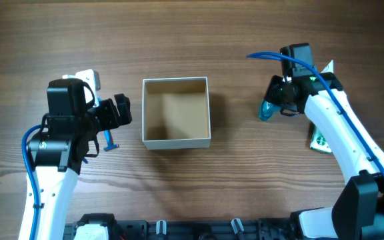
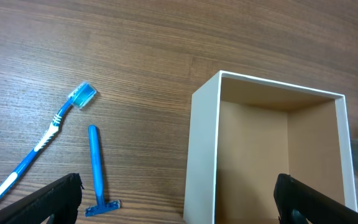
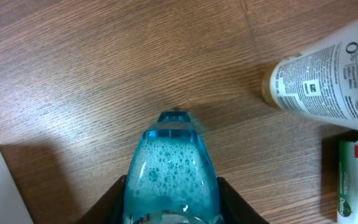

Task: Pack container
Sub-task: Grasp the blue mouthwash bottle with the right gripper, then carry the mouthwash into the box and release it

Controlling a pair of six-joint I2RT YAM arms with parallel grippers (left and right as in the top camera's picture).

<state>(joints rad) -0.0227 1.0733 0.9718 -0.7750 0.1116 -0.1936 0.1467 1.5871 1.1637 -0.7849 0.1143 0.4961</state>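
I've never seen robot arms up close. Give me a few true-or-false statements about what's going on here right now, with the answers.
1. The box has nothing in it. True.
2. The right gripper is clamped on a teal bottle. True.
3. The razor lies inside the box. False: it lies on the table outside the box, next to the toothbrush.
4. The left gripper holds the toothbrush. False: it is open and holds nothing; the toothbrush lies on the table.
5. A white tube lies on the table near the bottle. True.
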